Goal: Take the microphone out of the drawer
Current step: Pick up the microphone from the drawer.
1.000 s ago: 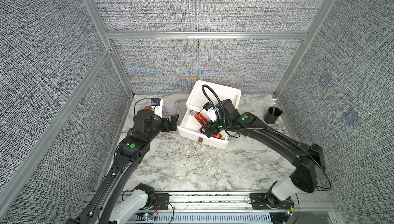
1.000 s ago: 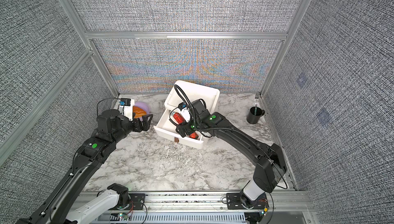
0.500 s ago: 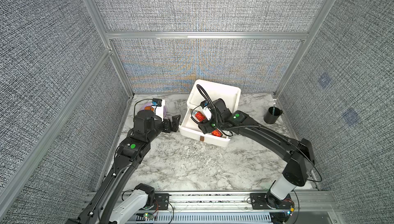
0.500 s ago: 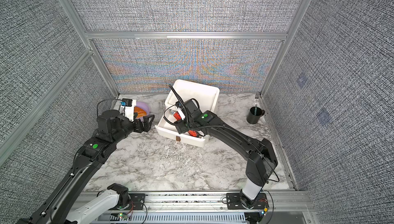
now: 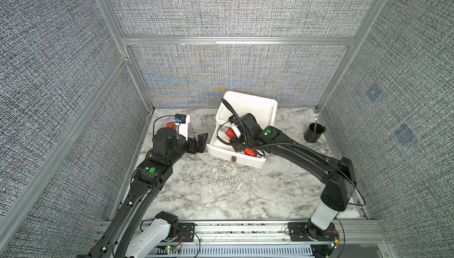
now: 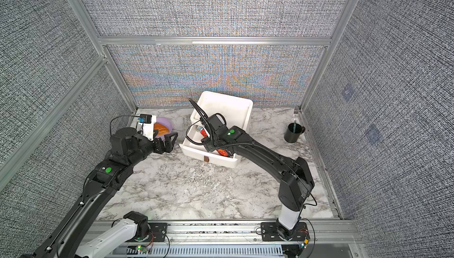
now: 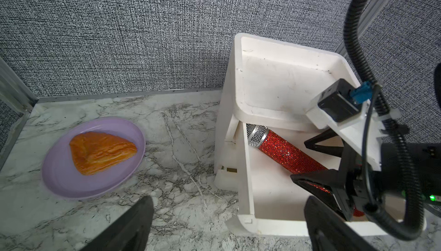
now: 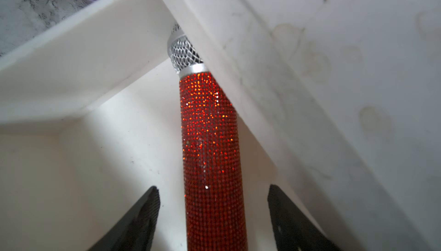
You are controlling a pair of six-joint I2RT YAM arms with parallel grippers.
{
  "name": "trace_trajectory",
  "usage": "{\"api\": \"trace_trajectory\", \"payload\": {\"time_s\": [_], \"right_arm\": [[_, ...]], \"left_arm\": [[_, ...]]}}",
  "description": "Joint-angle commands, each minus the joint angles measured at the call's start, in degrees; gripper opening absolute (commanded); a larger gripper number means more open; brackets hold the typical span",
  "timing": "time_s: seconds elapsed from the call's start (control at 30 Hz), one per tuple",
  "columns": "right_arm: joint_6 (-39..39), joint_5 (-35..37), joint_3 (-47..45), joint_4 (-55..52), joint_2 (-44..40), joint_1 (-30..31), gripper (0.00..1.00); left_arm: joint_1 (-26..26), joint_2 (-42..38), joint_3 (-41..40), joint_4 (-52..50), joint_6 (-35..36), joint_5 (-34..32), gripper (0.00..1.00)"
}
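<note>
The microphone (image 8: 210,142), red glitter with a silver mesh head, lies aslant in the pulled-out white drawer (image 5: 242,162). Its head is tucked under the cabinet's edge. My right gripper (image 8: 213,187) reaches down into the drawer and straddles the handle. Its jaws are open, with a gap on each side of the handle. In the left wrist view the microphone (image 7: 284,152) runs between the right gripper's black fingers (image 7: 317,143). My left gripper (image 5: 202,141) hovers open and empty just left of the drawer, high over the table.
A purple plate (image 7: 55,175) with an orange pastry (image 7: 100,152) sits at the back left, behind my left wrist. A black cup (image 5: 314,133) holding a utensil stands at the back right. The white cabinet's open top tray (image 5: 255,107) rises behind the drawer. Fabric walls enclose the table.
My right gripper has moved deeper into the drawer along the microphone, and its jaws have narrowed around the handle. The left arm has barely moved.
</note>
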Motion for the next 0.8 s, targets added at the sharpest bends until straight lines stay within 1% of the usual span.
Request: {"api": "trace_trajectory", "payload": {"time_s": [0.0, 0.13, 0.3, 0.5, 0.67, 0.77], "right_arm": [[0.9, 2.4, -0.3, 0.8, 0.2, -0.2, 0.78], [0.0, -0.7, 0.3, 0.2, 1.5, -0.1, 0.79], [-3.0, -6.1, 0.7, 0.0, 2.1, -0.6, 0.78], [-5.8, -8.8, 3.9, -2.9, 4.1, -1.6, 0.68], [-9.9, -11.6, 6.9, -6.0, 5.8, -2.9, 0.66], [-11.8, -13.0, 7.2, -5.9, 5.5, -3.9, 0.61]], "left_arm": [[0.1, 0.4, 0.7, 1.1, 0.5, 0.5, 1.0], [0.0, 0.2, 1.2, 0.7, 0.8, 0.3, 1.0], [0.1, -0.4, 0.8, 0.5, 0.9, 0.0, 1.0], [0.1, -1.2, 0.5, 0.5, 1.0, -0.6, 1.0], [0.2, -1.1, 0.6, 0.1, 1.3, -0.3, 1.0], [0.1, -1.6, -0.1, 0.6, 1.1, -0.6, 1.0]]}}
